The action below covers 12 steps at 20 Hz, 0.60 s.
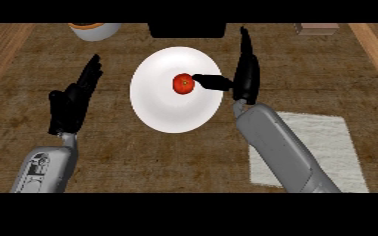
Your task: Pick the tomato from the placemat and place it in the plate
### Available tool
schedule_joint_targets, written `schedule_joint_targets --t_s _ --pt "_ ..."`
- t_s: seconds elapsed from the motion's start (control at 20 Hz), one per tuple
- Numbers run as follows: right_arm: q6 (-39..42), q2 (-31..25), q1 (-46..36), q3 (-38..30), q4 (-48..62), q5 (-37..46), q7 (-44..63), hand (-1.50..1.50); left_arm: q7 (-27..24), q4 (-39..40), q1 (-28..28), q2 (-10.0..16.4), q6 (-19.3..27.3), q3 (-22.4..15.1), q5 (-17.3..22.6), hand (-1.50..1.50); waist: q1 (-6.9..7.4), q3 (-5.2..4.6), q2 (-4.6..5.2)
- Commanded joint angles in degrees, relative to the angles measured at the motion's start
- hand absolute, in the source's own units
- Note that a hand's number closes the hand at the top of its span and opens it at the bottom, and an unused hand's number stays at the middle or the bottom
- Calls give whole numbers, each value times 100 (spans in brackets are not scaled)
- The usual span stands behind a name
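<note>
While right forearm hides part of placemat (pixel 325 145), tomato (pixel 183 83) sits mid plate (pixel 159 115). Right hand (pixel 246 75) released, thumb by tomato, contact unclear. Left hand (pixel 74 100) open, resting at left. Bowl (pixel 94 30), black obj (pixel 186 29), box (pixel 317 28) cut off up top. Brown woodgrain tabletop (pixel 111 155).

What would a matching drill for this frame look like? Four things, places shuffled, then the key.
Things
1. tomato
2. placemat
3. left hand
4. right hand

Places
A. left of the plate, apart from it, fingers straight
B. lower right of the view
C. on the plate, near its middle
D. at the plate's right rim, thumb pointing at the tomato

Pairs: 1-C, 2-B, 3-A, 4-D
</note>
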Motion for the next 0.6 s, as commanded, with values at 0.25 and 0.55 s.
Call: schedule_joint_targets --t_s 0.25,0.55 --pt "923 -1185 2091 -278 -2527 -413 -161 -150 -242 172 109 -34 -25 115 -43 0 -55 -4 -1" --pt "1614 -1536 2975 -1071 -2541 -912 -1288 -150 115 -79 -97 -66 -113 100 -36 0 -7 0 14"
